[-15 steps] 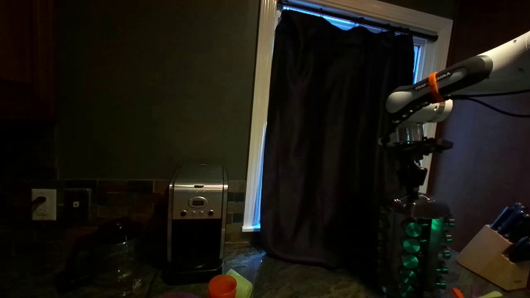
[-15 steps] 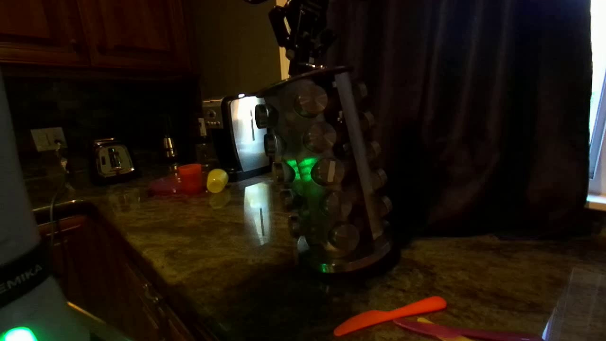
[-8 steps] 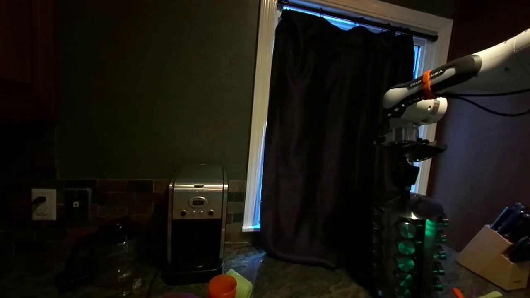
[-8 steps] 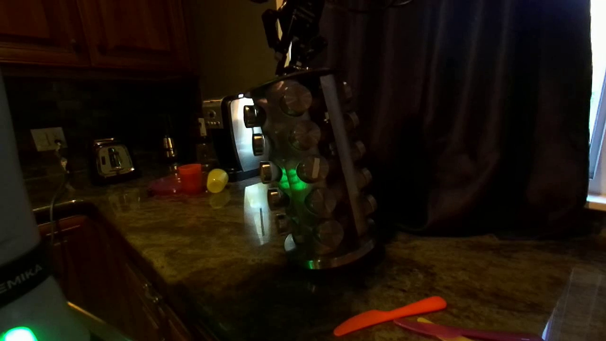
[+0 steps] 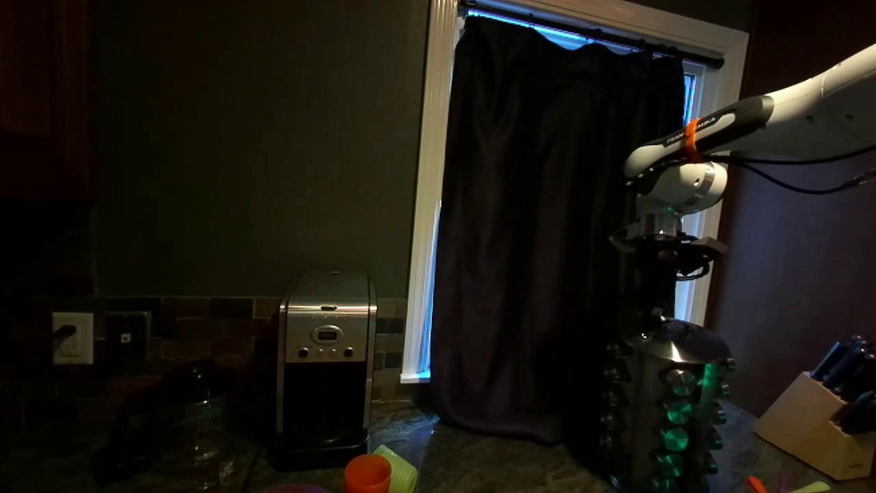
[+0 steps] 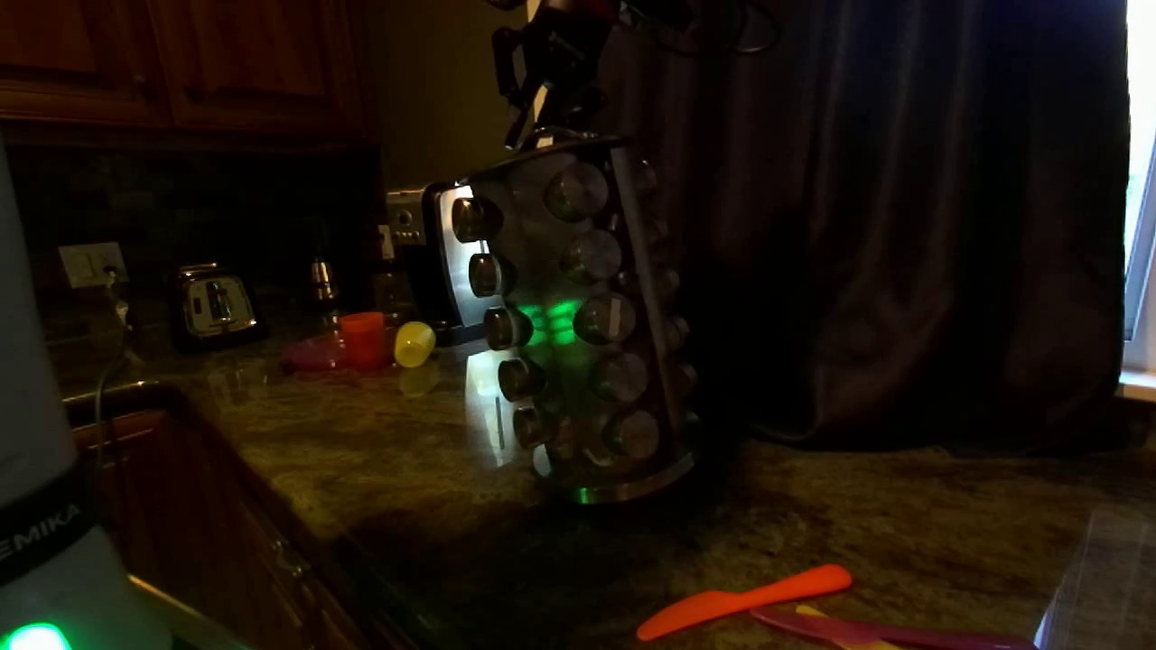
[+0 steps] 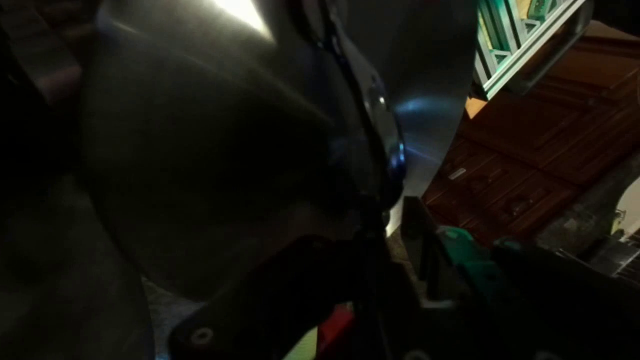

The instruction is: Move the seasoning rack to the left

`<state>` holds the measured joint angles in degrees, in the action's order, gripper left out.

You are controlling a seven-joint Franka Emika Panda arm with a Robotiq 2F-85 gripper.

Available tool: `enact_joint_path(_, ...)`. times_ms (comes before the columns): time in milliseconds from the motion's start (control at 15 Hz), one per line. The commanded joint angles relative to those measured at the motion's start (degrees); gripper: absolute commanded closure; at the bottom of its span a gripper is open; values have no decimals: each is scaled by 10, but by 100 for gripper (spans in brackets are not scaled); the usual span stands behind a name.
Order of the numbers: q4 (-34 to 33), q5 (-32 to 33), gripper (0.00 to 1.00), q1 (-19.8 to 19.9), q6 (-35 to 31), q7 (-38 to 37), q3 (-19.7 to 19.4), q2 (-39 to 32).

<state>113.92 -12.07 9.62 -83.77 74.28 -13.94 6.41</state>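
1. Plainly, in an exterior view, the seasoning rack (image 5: 650, 418) is seen at the lower right, cut off by the bottom edge. Its spice jars (image 5: 676, 439) are touched with green light; their contents cannot be made out. Its metal top (image 5: 688, 340) is met from above by the gripper (image 5: 653, 319). At far right, blue-handled knives (image 5: 836, 361) are held in a pale wooden block (image 5: 797, 424). At the bottom, left of centre, an orange cup (image 5: 367, 474) is set beside a yellow-green cup (image 5: 405, 467), below the silver-and-black coffee maker (image 5: 327, 322). A dark curtain (image 5: 534, 239) is hung within a white window frame (image 5: 426, 205).

2. In an exterior view, the rack (image 6: 560, 307) is placed near mid-frame, tilted, its top leaned leftward; whether the counter (image 6: 840, 524) is touched by its base cannot be told. Left of centre, both cups are seen near a pinkish plate (image 6: 312, 355). At lower right, an orange knife (image 6: 745, 603) is laid near a purple utensil (image 6: 890, 632) crossed with a yellow utensil (image 6: 849, 642). The glossy, mottled counter is overhung by wooden cabinets (image 6: 262, 63) at the upper left.

3. In the wrist view, the left and centre are filled by the rack's smooth, curved top, along which a glossy handle (image 7: 387, 130) is raised. The gripper is closed on that handle, its fingers (image 7: 415, 220) set on either side. Red-brown cabinet doors (image 7: 565, 110) are shown at right, below a green-lit metal framework (image 7: 535, 49).
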Motion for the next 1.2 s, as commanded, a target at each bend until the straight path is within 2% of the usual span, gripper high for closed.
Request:
enact_joint_path(0,-27,-40,95,3,55,-20,0,-24)
enact_joint_path(733,-32,-72,95,7,34,-46,6,-29)
enact_joint_path(1133,-21,-63,95,6,-29,-126,13,-5)
